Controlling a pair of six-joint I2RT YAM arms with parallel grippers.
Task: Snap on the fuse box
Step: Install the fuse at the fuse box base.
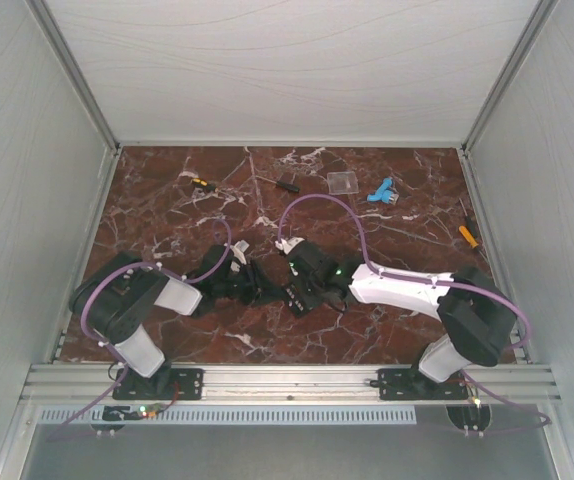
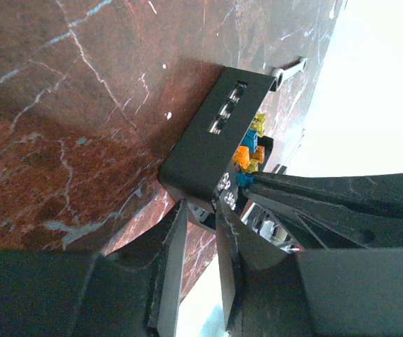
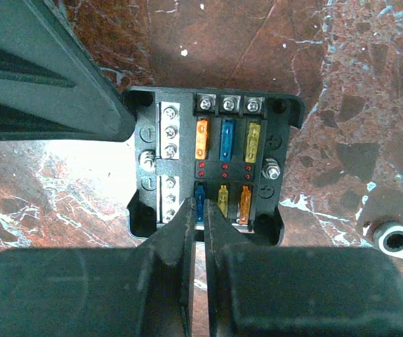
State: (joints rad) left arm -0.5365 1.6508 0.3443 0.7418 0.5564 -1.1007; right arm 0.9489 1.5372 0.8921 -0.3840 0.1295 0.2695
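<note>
The fuse box [image 3: 215, 168] is a small black square box lying face up on the marble, with orange, blue and yellow fuses in two rows. My right gripper [image 3: 200, 210] comes in from its near edge and is shut on a blue fuse [image 3: 199, 196] in the near row. My left gripper [image 2: 201, 214] pinches a corner edge of the box [image 2: 205, 151]; one of its fingers [image 3: 54, 84] shows at the box's far left corner. In the top view both grippers meet at the table's middle, the left [image 1: 257, 285] and the right [image 1: 302, 285], around the box [image 1: 297, 298].
A flat clear square plate [image 1: 344, 182] and a blue part [image 1: 380, 192] lie at the back. Small screwdrivers lie at the back left [image 1: 199, 183], back middle [image 1: 287, 183] and right [image 1: 467, 232]. A silver wrench [image 3: 398, 242] lies right of the box.
</note>
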